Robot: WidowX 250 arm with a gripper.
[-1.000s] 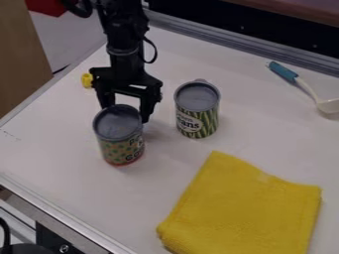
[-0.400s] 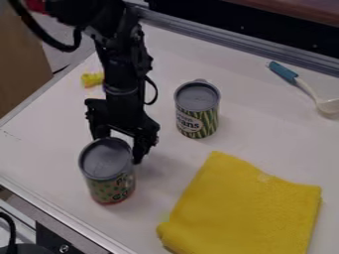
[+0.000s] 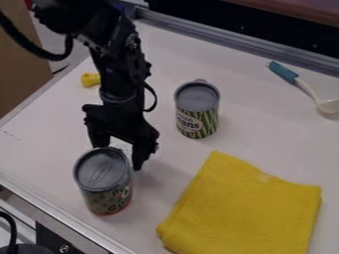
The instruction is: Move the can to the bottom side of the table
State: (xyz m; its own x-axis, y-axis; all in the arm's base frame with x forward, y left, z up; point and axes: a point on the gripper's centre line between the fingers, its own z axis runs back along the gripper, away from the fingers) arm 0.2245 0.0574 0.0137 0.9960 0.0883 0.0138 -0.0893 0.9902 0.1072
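Because the dotted can (image 3: 104, 183) stands upright at the open tool's (image 3: 119, 158) spread fingers, toward seven o'clock, reaching the bench's (image 3: 39, 149) bottom side likely calls for a push that same way.

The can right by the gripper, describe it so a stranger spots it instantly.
On the white table, look to the left of the folded yellow cloth. There, just below the black gripper, stands a cylindrical can with a grey lid. Its label is spotted, while the other grey-topped can, farther back, has green stripes.
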